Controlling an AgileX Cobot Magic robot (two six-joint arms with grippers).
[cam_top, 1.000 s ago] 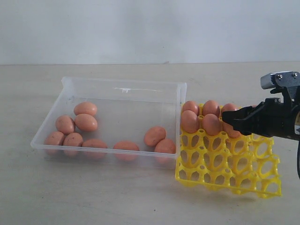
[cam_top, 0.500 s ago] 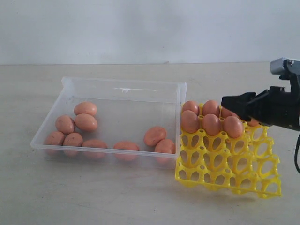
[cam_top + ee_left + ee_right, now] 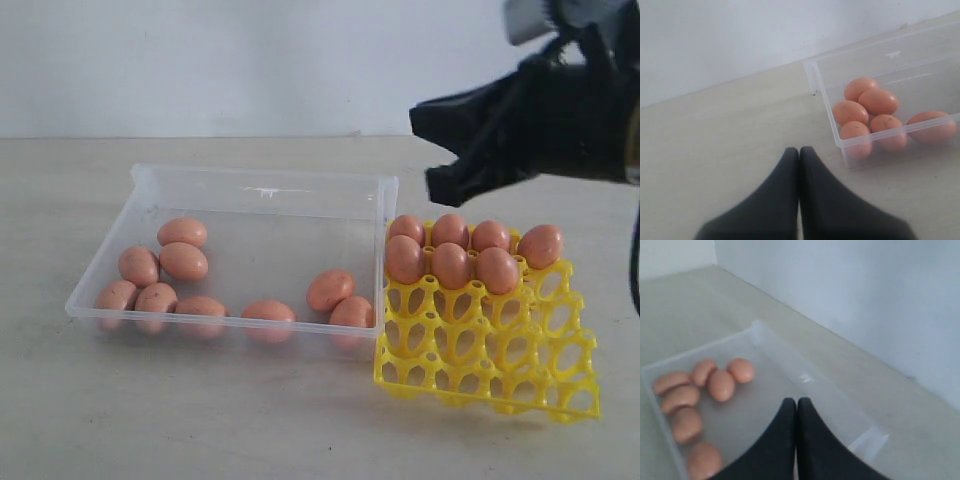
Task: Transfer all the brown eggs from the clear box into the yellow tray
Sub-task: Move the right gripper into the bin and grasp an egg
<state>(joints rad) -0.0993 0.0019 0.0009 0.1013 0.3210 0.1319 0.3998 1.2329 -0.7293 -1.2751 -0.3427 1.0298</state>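
Several brown eggs (image 3: 183,261) lie loose in the clear box (image 3: 262,183), most of them at its left end and along its front wall. More brown eggs (image 3: 452,265) sit in the two far rows of the yellow tray (image 3: 487,368), which touches the box's right wall. My right gripper (image 3: 428,150) hangs shut and empty above the tray's far left corner. In the right wrist view the gripper (image 3: 796,401) is over the box (image 3: 782,360), and eggs (image 3: 720,385) show beyond it. My left gripper (image 3: 799,150) is shut and empty over bare table beside a corner of the box (image 3: 816,85).
The pale table (image 3: 200,400) runs to a white wall (image 3: 250,60) behind. The tray's two near rows of cups (image 3: 470,345) hold nothing. The left arm does not show in the exterior view.
My right gripper let go of an egg in the tray's second row and drew back. It then rose, shifted left and shut. The eggs in the box have not moved.
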